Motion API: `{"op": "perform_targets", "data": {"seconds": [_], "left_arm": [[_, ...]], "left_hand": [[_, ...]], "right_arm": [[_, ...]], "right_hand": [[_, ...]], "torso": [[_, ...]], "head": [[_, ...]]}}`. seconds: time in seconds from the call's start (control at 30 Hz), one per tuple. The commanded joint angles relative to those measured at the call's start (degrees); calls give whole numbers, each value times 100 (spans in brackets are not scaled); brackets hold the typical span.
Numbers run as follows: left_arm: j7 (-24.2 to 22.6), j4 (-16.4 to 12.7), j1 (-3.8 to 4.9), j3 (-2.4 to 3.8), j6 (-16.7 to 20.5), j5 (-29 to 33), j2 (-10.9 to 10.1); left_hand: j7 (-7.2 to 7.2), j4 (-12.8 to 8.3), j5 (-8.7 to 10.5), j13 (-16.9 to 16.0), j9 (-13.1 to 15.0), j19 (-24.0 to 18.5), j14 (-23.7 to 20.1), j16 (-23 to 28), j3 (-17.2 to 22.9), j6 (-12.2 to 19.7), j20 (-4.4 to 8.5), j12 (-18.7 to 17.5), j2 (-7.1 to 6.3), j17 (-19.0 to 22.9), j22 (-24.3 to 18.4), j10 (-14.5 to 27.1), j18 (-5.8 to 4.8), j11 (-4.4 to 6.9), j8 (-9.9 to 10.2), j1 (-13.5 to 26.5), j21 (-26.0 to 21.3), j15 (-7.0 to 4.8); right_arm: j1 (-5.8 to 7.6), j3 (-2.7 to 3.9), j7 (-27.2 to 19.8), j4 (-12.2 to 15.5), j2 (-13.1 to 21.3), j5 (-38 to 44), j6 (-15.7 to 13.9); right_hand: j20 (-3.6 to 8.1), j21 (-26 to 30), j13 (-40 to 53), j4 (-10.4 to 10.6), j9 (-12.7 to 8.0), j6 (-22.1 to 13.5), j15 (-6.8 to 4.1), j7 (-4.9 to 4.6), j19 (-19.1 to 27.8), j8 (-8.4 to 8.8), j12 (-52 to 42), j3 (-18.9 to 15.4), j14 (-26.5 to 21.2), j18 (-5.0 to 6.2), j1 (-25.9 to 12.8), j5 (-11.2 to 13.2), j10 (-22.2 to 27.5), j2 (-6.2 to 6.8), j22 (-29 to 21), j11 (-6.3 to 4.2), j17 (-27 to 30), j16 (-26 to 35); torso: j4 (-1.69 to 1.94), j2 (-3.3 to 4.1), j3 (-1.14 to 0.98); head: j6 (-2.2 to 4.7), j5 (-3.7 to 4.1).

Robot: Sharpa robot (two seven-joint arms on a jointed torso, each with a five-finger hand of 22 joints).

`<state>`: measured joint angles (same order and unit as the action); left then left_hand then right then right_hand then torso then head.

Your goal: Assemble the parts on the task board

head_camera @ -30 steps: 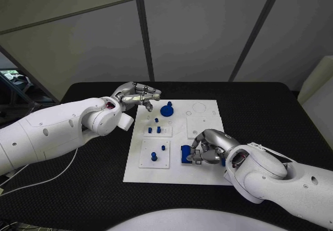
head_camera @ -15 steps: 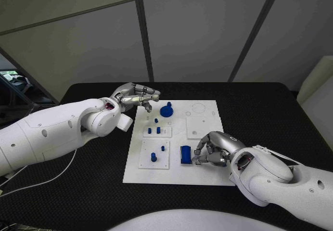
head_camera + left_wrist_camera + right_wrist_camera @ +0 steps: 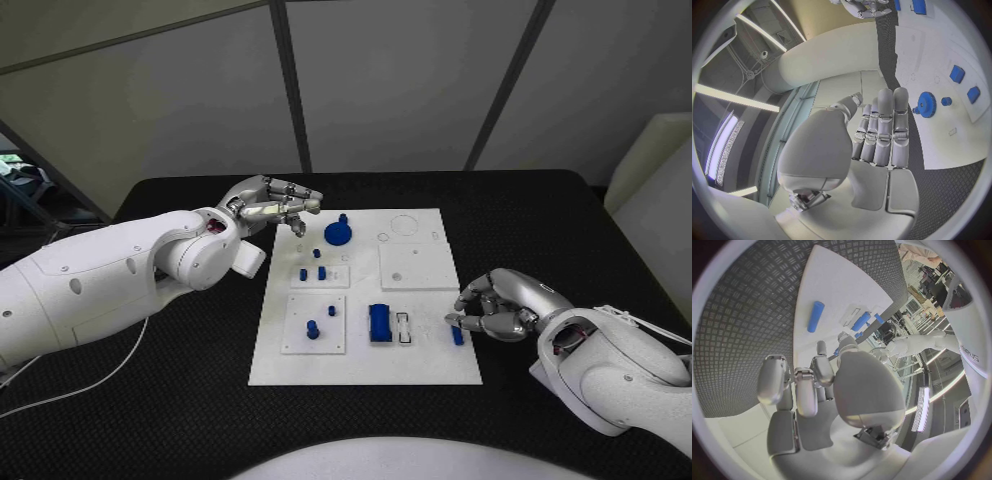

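Observation:
The white task board [image 3: 433, 360] lies in the middle of the black table. A blue gear [image 3: 338, 232] [image 3: 927, 104] stands at its far end, and small blue pegs [image 3: 312, 272] sit on a plate behind two more pegs [image 3: 312, 329]. A blue block [image 3: 381, 323] [image 3: 861, 320] lies near the front. A blue pin [image 3: 457, 335] [image 3: 816, 316] lies flat at the board's right edge. My right hand [image 3: 498, 305] [image 3: 811, 385] hovers just beside that pin, fingers curled in, holding nothing. My left hand [image 3: 274, 205] [image 3: 879, 130] hangs by the board's far left corner, fingers stretched out, empty.
A raised white square plate [image 3: 414, 268] takes up the board's right middle, with round holes [image 3: 392, 236] beyond it. Black table [image 3: 548, 230] surrounds the board on all sides. Grey wall panels stand behind the table.
My right hand has let go of the blue block and drawn back to the board's right edge. The block now lies free. The left hand has stayed in place.

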<state>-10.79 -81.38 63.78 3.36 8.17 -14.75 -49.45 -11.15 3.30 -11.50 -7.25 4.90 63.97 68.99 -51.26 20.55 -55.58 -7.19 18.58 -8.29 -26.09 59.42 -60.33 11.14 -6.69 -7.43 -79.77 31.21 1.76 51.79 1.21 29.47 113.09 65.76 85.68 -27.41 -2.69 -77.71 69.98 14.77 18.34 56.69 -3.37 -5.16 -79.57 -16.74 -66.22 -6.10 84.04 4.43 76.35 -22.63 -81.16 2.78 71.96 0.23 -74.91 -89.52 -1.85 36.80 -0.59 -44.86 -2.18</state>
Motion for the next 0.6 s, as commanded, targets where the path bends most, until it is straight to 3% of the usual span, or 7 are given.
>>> {"op": "perform_targets", "data": {"seconds": [0.03, 0.1, 0.5, 0.6], "left_arm": [[-50, -21, 2, 3, -20, 19, -1], [-53, -24, -3, 3, -20, 19, -1], [-53, -31, -28, 3, -29, 19, -10], [-51, -30, -33, 3, -30, 19, -19]], "left_hand": [[-2, 5, -16, -9, -6, 20, -15, 12, -24, 28, -32, 8, 59, 6, -6, 34, -65, 1, -16, -1, -24, 10], [-2, 5, -16, -9, -6, 20, -15, 12, -24, 28, -32, 8, 59, 6, -6, 34, -65, 1, -16, -1, -24, 10], [-2, 5, -16, -9, -6, 20, -15, 12, -24, 28, -32, 8, 59, 6, -6, 34, -65, 1, -16, -1, -24, 10], [-2, 5, -16, -9, -6, 20, -15, 12, -24, 28, -32, 8, 59, 6, -6, 34, -65, 1, -16, -1, -24, 10]], "right_arm": [[4, 1, 132, 46, 88, 63, 187], [2, 0, 202, 39, 111, 117, 257], [-12, -6, 455, -165, -46, 349, 653], [-20, -7, 503, -192, -129, 339, 749]], "right_hand": [[-50, 34, 63, 62, -7, 160, 17, 17, 0, 4, -25, -39, 555, -28, -40, -74, -7, 4, -18, 21, -1326, 46], [-43, 43, 66, 90, 7, 245, 2, 40, 6, -4, -21, -81, 549, -25, -48, -41, -9, 15, -27, 2, -1304, 58], [-28, 67, 52, 174, 29, 323, -12, 58, 19, 35, 18, -204, 545, -20, -139, 32, 2, 15, -50, -12, -1284, 70], [-26, 69, 57, 174, 35, 339, -15, 64, 19, 34, 14, -212, 544, -20, -142, 35, 0, 6, -51, -16, -1282, 72]], "torso": [[-25, 2, -13], [-33, 2, -19], [-9, -1, -2], [-13, 1, -12]], "head": [[10, 29], [13, 31], [1, 73], [-7, 54]]}}
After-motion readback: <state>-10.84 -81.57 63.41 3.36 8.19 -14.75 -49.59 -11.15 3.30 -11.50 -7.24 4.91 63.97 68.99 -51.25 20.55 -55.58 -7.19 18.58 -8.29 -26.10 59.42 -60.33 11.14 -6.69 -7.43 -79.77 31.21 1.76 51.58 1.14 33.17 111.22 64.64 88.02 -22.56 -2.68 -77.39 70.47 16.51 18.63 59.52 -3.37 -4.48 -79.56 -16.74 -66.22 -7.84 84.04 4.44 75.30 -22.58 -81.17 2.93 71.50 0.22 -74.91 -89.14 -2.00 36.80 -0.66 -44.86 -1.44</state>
